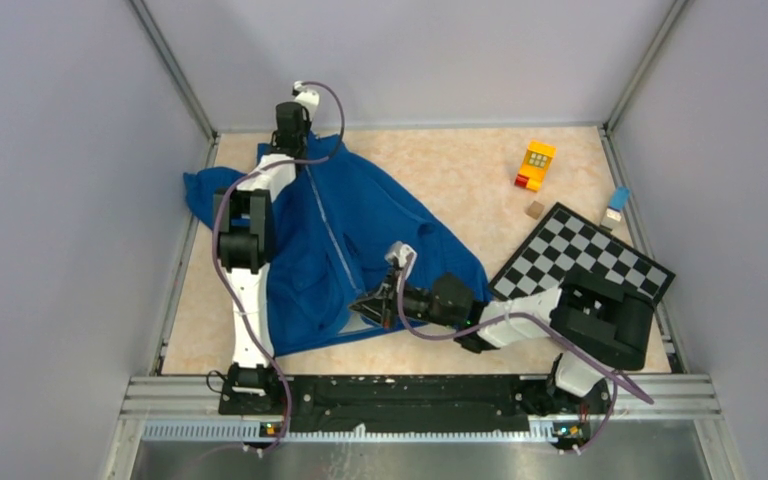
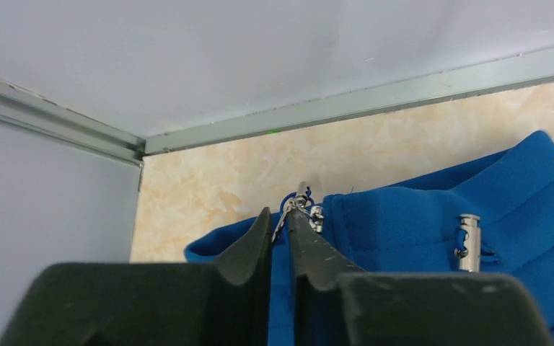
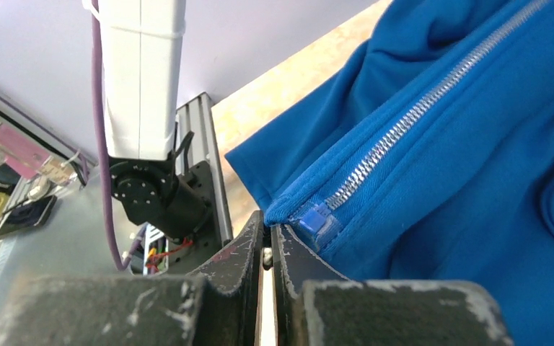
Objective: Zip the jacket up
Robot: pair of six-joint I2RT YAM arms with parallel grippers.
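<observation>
**Jacket Gripped at Both Ends of Its Zipper**

Left wrist view: The left end effector [image 2: 280,220] is seen with its fingers pressed together on the metal zipper pull [image 2: 299,200], at the top edge of the jacket [image 2: 404,231]. How much of the pull is gripped is hidden by the fingers themselves. The blue collar is spread to the right of the fingertips. A metal cord toggle [image 2: 467,241] is seen on it, apart from them. The rest of the jacket is cut off behind the end effector's body.

Right wrist view: The right end effector [image 3: 268,227] is clamped on the corner of the jacket's bottom hem, with only a thin slit visible between the fingers. A blue end stop [image 3: 319,220] lies just beside the fingertips. From it the zipper teeth [image 3: 418,108] run up and away to the right, apparently joined, until they are cut off by the frame.

Top external view: The jacket is laid on the counter [image 1: 440,170], stretched between the two end effectors, collar at the left one, hem at the right one. The left fingertips are hidden under their own wrist, so no grip can be made out here. A checkerboard [image 1: 580,262], partly covered by the right arm, lies well apart from the right end effector, on its right.
</observation>
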